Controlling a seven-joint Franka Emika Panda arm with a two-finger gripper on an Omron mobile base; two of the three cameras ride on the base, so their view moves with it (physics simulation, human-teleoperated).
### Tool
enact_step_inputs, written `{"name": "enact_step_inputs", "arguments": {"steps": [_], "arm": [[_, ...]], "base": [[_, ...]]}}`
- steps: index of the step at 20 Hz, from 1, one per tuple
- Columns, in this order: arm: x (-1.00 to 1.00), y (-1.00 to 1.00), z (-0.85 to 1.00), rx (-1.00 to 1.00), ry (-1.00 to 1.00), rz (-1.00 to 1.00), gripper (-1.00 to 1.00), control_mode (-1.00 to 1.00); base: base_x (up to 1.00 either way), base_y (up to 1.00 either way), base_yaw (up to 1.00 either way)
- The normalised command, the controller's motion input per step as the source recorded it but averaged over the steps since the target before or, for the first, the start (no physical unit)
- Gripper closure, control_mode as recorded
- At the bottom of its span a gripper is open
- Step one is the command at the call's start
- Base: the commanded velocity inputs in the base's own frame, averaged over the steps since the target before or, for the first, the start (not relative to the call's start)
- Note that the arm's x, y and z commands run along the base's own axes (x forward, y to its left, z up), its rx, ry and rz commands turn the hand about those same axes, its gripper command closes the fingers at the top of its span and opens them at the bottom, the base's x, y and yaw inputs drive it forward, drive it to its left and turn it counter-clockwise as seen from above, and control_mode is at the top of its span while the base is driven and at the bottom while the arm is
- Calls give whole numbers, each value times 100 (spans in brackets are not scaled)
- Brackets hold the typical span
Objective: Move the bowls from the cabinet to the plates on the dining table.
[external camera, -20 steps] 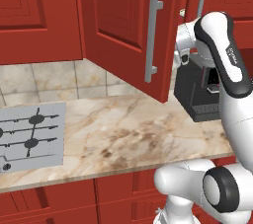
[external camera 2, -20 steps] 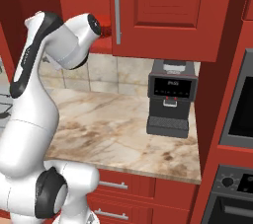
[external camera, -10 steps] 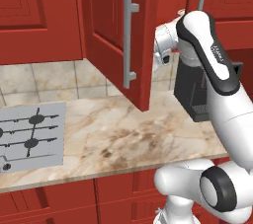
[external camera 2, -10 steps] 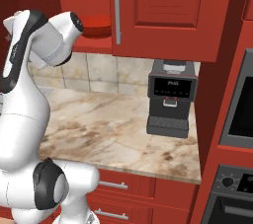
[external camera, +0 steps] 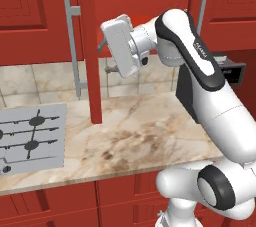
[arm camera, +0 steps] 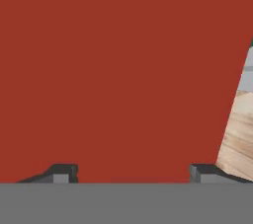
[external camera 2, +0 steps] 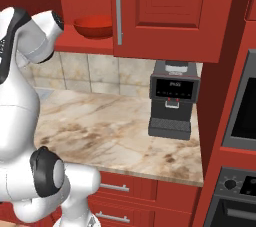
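The red wall cabinet has its left door swung wide, seen edge-on with its grey bar handle. On the red inner shelf sits the wide glossy red bowl. My gripper is open just right of the open door, at shelf height, pointing at it. In the hand view the door's red face is close ahead, and the fingertips stand far apart with nothing between them. The cream-white bowl, the plates and the dining table are out of view.
Below the cabinet runs a marble counter with a grey cooktop at the left. A black coffee machine stands at the counter's right end, beside a tall unit with an oven.
The cabinet door has swung further open to the left, and my hand has followed it leftward. The red bowl on the shelf is now uncovered in the right base view.
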Motion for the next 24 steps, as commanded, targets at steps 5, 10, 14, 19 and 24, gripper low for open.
{"name": "enact_step_inputs", "arguments": {"steps": [5, 10, 14, 19, 24], "arm": [[0, 40, 0, 0, 0, 3, -100, -100], [0, 0, 0, 0, 0, 0, -100, -100], [-13, -14, 4, -3, -8, -5, -100, -100], [-57, -44, 17, 0, -13, -7, -100, -100], [-90, -69, 33, 0, -15, -7, -100, -100]], "base": [[0, 0, 0], [0, 0, 0], [0, 0, 0], [0, 0, 0], [0, 0, 0]]}}
